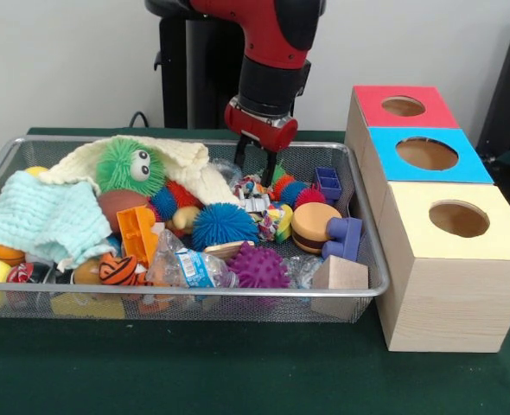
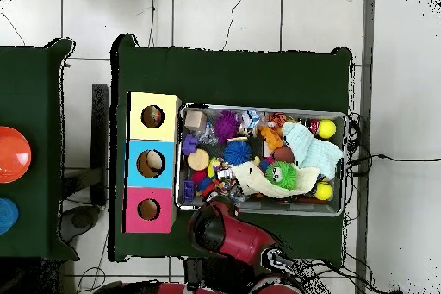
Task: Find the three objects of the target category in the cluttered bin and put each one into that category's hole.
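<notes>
In the front view we record the bin [image 1: 369, 292], a wire mesh basket on the green table [image 1: 238, 372], packed with toys. The gripper [image 1: 257, 166] hangs from the red arm [image 1: 272, 52] above the bin's 1 o'clock sector, its dark fingers [image 1: 240, 158] spread with a visible gap and holding nothing. Directly below it we list one confetti-patched lump [image 1: 253, 188], and a second [image 1: 272, 223] toward 5 o'clock from the first, beside a blue spiky ball [image 1: 224, 226]. Further entries: a green fuzzy toy with eyes [image 1: 130, 167], a pale blue cloth [image 1: 43, 220] at the bin's 9 o'clock side, a purple spiky ball [image 1: 258, 267], and a clear wrapper with a blue label [image 1: 188, 267]. At 3 o'clock of the bin stand three boxes; the hole [image 1: 459, 219] sits in the yellow top of the nearest one, with a colourful patched object inside. In the overhead view we record the bin [image 2: 346, 161] at centre, the arm [image 2: 226, 232] covering its 7 o'clock edge, the hole [image 2: 152, 116] toward 10 o'clock of the bin, and one patched lump [image 2: 222, 172] near the arm. The gripper is hidden here.
</notes>
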Available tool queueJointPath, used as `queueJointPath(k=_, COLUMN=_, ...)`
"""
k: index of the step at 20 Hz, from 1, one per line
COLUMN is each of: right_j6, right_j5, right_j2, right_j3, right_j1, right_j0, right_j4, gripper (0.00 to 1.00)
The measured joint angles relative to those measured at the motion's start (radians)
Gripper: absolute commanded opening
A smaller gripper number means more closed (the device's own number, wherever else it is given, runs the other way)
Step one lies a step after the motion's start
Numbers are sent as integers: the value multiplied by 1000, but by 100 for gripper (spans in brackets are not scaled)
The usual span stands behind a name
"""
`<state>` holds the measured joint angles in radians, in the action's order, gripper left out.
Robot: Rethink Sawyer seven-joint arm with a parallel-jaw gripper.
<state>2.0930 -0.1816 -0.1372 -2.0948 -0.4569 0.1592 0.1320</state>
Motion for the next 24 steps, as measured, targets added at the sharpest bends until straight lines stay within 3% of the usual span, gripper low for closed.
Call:
queueJointPath(k=7, right_j6=0, right_j5=0, right_j2=-1, right_j3=1, right_j1=0, right_j0=-4, right_j4=2, gripper=100)
queueJointPath(k=8, right_j6=0, right_j5=0, right_j2=-4, right_j3=5, right_j1=1, right_j0=-14, right_j4=3, gripper=0)
queueJointPath(k=24, right_j6=0, right_j5=86, right_j2=-36, right_j3=45, right_j1=6, right_j0=-83, right_j4=43, gripper=0)
